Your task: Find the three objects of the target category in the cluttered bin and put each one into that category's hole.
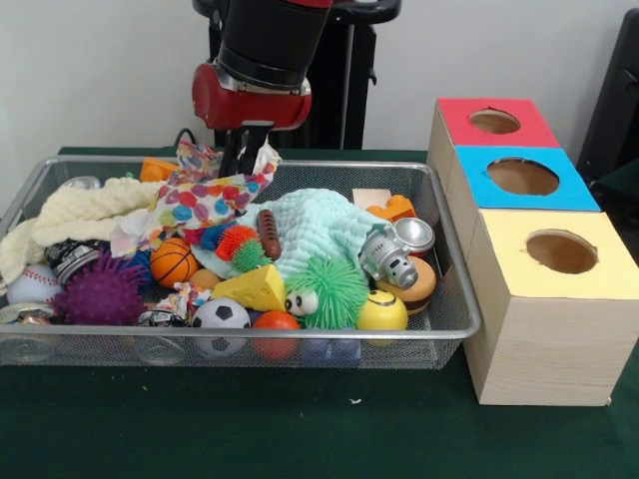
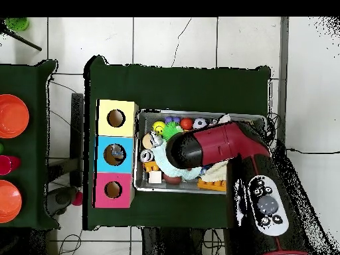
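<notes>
**Arm low over the back of the basket, gripper buried in cloth**

I read the front view from left to right. At the left edge of the wire-mesh basket [image 1: 454, 299] I see a cream knitted cloth [image 1: 75, 212] that hangs over the rim, and under it a baseball [image 1: 32, 284] and a purple spiky ball [image 1: 102, 292]. A little to the right lie a small basketball [image 1: 173, 261], a yellow cheese wedge [image 1: 255, 288] and a black-and-white football [image 1: 221, 321]. In the upper middle of the frame the red and black arm [image 1: 262, 60] comes down, and the gripper [image 1: 243, 155] is at the colourful dotted cloth [image 1: 212, 195] near the back rim. The cloth covers its tips, so I cannot tell if it is open or closed. More to the right are a pale green fluffy cloth [image 1: 315, 228], a green spiky toy with eyes [image 1: 324, 292], a yellow ball [image 1: 381, 311] and a silver can [image 1: 387, 259].

I cannot find any clear plastic bottle in the basket in either view.

At the right side of the frame stand three wooden boxes. The blue-faced box is the middle one, and its round hole [image 1: 522, 177] is open to the top. In the overhead view something small shows inside this hole [image 2: 115, 154], but I cannot identify it.
</notes>
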Controlling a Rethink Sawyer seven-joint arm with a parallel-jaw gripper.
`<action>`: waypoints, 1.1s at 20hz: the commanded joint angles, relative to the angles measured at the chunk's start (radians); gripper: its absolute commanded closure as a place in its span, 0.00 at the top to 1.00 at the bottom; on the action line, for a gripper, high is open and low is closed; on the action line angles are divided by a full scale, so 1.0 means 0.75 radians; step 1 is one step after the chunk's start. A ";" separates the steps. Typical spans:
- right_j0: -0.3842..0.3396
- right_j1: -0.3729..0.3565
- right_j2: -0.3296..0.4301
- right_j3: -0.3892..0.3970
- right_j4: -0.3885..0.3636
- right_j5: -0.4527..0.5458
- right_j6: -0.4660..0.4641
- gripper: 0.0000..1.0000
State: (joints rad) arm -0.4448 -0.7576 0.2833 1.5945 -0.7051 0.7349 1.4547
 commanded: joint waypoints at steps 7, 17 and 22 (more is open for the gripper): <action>0.004 0.021 0.094 -0.016 -0.097 -0.038 -0.185 1.00; 0.019 0.025 0.082 0.022 -0.046 -0.030 -0.097 1.00; -0.048 0.079 0.126 0.143 0.183 -0.028 0.053 1.00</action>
State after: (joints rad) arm -0.4455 -0.7535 0.2899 1.5926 -0.6717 0.7349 1.4547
